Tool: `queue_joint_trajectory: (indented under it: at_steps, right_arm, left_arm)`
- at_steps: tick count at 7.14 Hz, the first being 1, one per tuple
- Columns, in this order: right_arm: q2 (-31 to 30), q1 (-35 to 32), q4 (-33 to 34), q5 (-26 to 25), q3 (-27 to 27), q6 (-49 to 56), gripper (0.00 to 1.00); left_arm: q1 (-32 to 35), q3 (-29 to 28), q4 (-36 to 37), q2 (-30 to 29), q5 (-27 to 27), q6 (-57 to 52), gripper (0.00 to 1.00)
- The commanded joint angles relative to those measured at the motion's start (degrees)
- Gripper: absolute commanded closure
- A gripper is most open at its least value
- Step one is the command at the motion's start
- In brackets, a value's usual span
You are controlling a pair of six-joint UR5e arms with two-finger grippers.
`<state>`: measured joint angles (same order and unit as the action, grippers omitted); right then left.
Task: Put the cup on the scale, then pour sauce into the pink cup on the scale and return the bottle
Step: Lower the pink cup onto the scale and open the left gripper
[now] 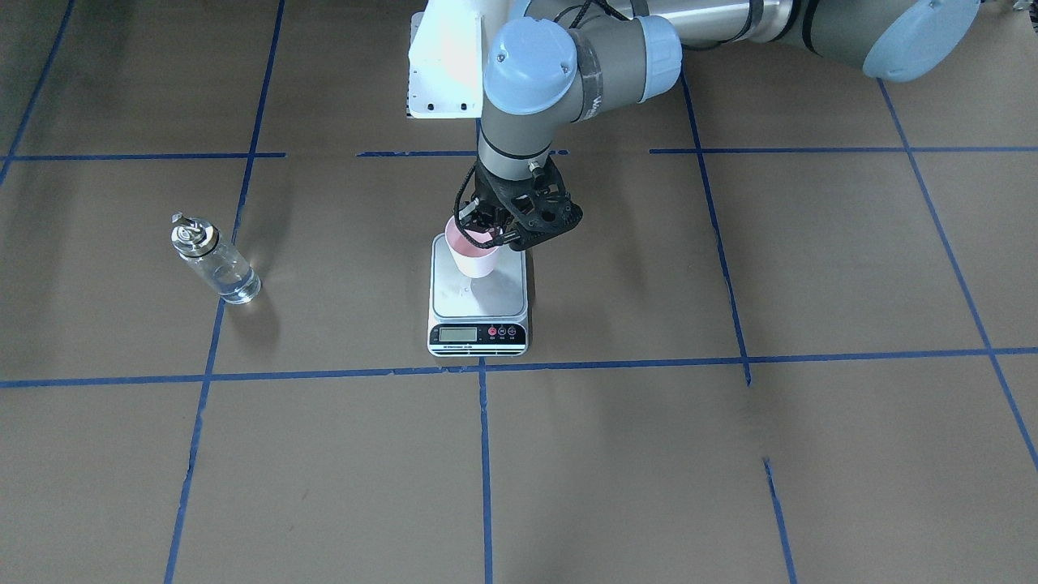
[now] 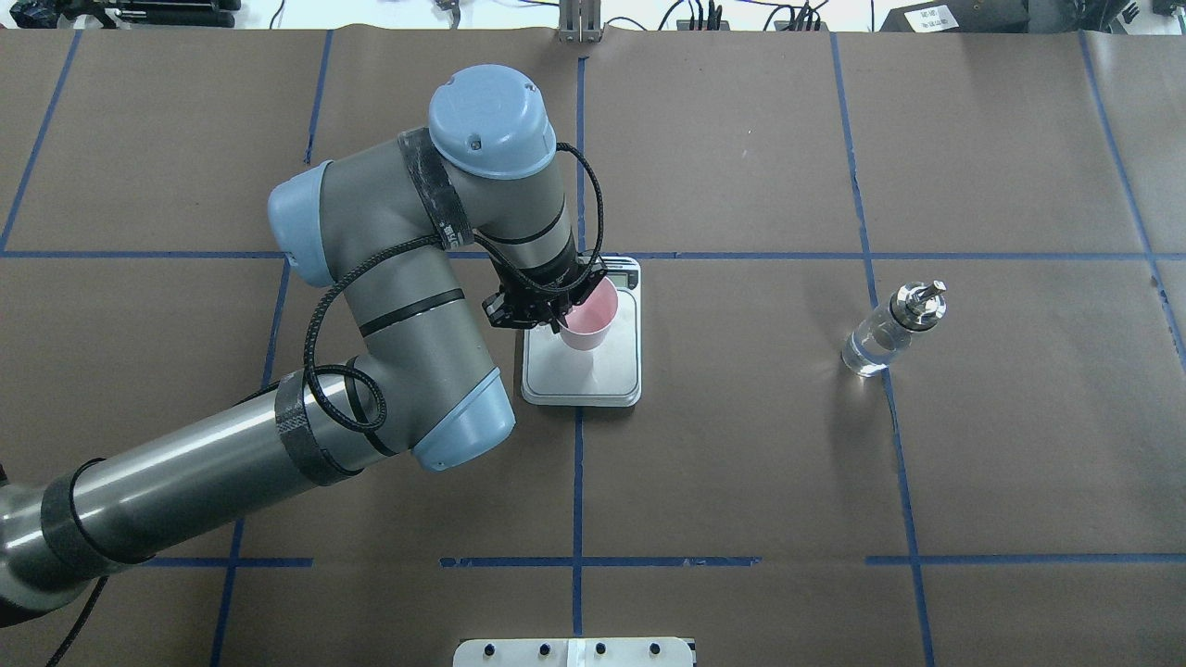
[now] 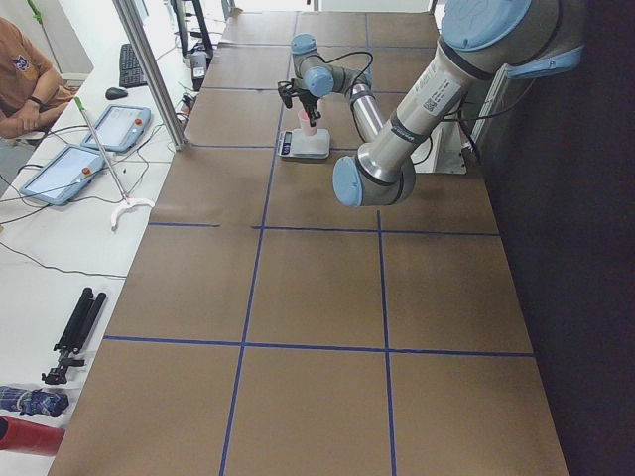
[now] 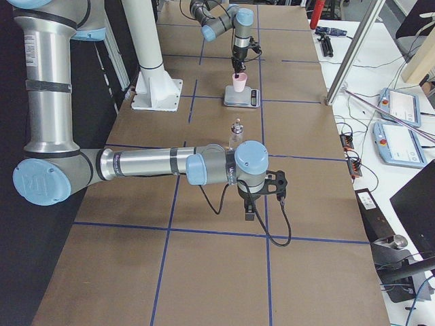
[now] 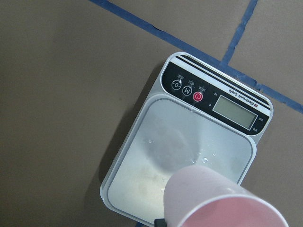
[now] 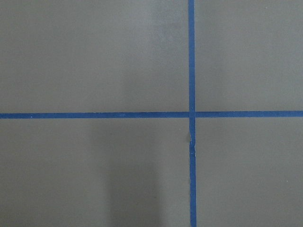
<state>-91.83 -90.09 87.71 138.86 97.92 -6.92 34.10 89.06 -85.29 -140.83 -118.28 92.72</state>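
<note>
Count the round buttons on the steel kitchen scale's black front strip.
3, in a row beside the small LCD display: a red button nearest it, a dark middle button, a dark end button. None seem hidden.

Left arm (image 2: 398,278): silver-grey tubes, pale-blue joint caps, black bands, looping black cable.
Left gripper (image 1: 493,237): black, open-frame linkages.
Right arm (image 4: 143,163): matching silver and blue.
</note>
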Motion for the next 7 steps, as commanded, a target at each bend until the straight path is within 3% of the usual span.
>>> queue_joint_trajectory:
  at_steps: [1, 7]
  right_arm:
    - [0.1, 0.0, 0.0, -0.1, -0.1, 0.1, 0.00]
    - [0.5, 0.0, 0.0, 0.0, 0.0, 0.0, 0.00]
  left_arm:
    - [-0.1, -2.3, -2.9, -0.1, 0.0, -0.2, 1.00]
    - [-0.1, -2.8, -3.3, 0.2, 0.0, -0.3, 1.00]
